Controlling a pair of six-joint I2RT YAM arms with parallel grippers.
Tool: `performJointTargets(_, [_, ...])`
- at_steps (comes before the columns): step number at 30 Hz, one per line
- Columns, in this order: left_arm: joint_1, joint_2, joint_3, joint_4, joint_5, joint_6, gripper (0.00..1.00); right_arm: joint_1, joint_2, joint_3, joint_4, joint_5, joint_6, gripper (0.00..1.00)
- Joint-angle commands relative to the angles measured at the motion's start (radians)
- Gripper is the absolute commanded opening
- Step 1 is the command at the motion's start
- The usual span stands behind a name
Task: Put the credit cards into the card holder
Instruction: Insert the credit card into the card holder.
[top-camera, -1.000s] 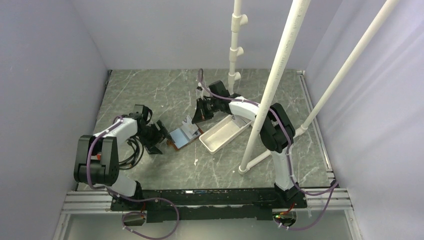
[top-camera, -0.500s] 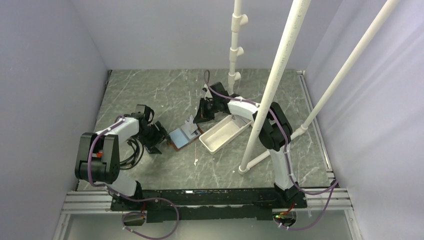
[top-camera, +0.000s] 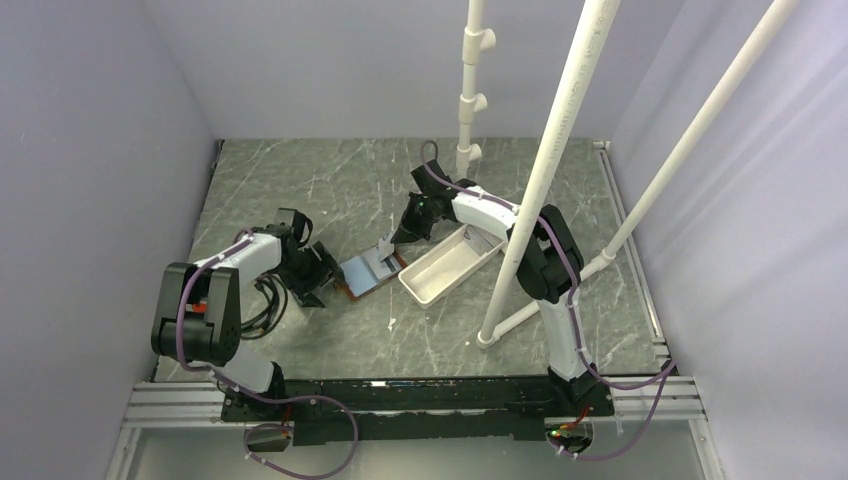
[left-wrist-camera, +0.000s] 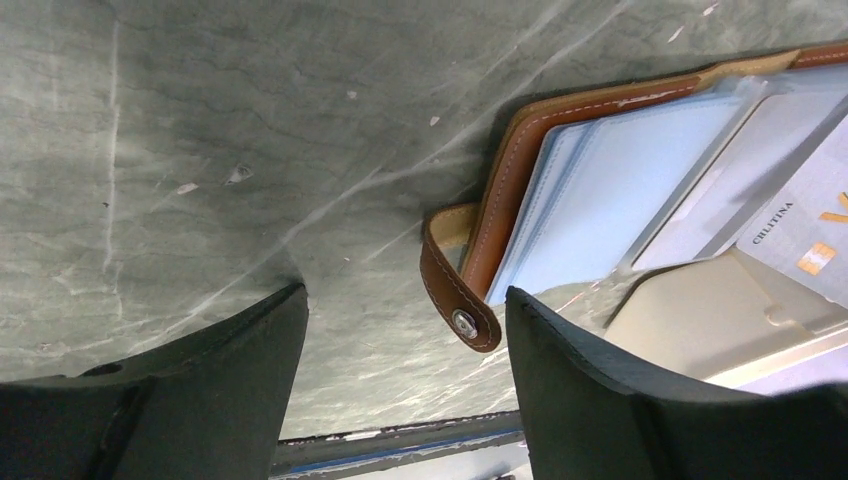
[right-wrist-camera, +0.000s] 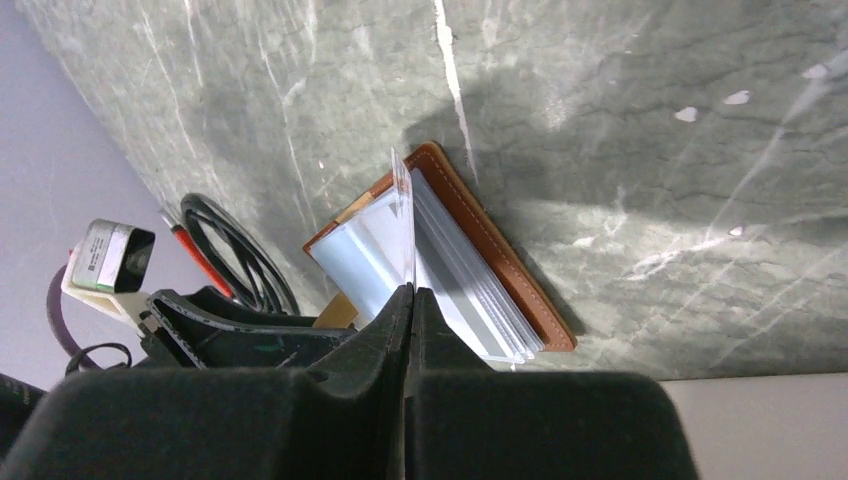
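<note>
Here, from the top camera, the left arm lies low and folded, its forearm stretched rightward across the grey marbled desk (top-camera: 300, 200). The left end effector (top-camera: 318, 272) sits just beside the left edge of the small brown leather card holder (top-camera: 360, 272), which lies open at mid-desk. The right arm rises from its base, bends at the elbow and reaches far leftward over a long white plastic tray (top-camera: 450, 265). This brings the right end effector (top-camera: 393, 238) down at the holder's far-right corner. The tray lies just right of the holder.

In the left wrist view, the left end effector's two dark fingers (left-wrist-camera: 200, 390) stand wide apart with only bare desk between them. The holder's brown snap strap (left-wrist-camera: 458, 295) curls just ahead of the right-hand finger. Pale-blue clear plastic sleeves (left-wrist-camera: 620, 190) fan out of the open holder. A pale grey credit card (left-wrist-camera: 800, 240) with printed lettering lies at their right side, at the picture's edge; I cannot tell whether it sits in a pocket.

In the right wrist view, the right end effector's fingers are pressed together on the edge of one credit card, holding it upright over the clear plastic sleeves. The sleeves lie flat in the holder. The left end effector and a loop of black cable (right-wrist-camera: 235, 255) show beyond the holder.
</note>
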Motion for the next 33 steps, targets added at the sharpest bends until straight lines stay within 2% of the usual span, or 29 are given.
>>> performJointTargets(1, [-0.011, 0.032, 0.026, 0.029, 0.010, -0.046, 0.77, 0.006, -0.045, 0.025, -0.052, 0.038, 0.050, 0.00])
performJointTargets(6, [-0.016, 0.057, 0.041, 0.022, -0.004, -0.055, 0.77, 0.021, -0.060, 0.027, -0.010, 0.025, -0.035, 0.00])
performJointTargets(9, [-0.016, 0.059, 0.041, 0.027, -0.010, -0.051, 0.76, 0.034, -0.106, 0.011, 0.058, 0.025, -0.275, 0.00])
performJointTargets(13, [-0.016, 0.049, 0.022, 0.062, -0.009, -0.049, 0.76, 0.029, -0.183, -0.144, 0.264, -0.113, -0.538, 0.00])
performJointTargets(16, [-0.016, 0.040, 0.012, 0.078, -0.015, -0.039, 0.83, 0.028, -0.127, -0.048, 0.149, -0.218, -0.655, 0.00])
performJointTargets(21, [-0.016, 0.019, 0.002, 0.100, -0.023, -0.031, 0.87, 0.032, -0.107, -0.059, 0.185, -0.357, -0.682, 0.00])
performJointTargets(30, [-0.036, 0.070, -0.004, 0.128, -0.065, -0.027, 0.85, 0.033, -0.018, -0.015, 0.152, -0.404, -0.714, 0.00])
performJointTargets(33, [-0.047, 0.079, -0.017, 0.148, -0.074, -0.036, 0.79, 0.032, 0.016, 0.000, 0.141, -0.409, -0.714, 0.00])
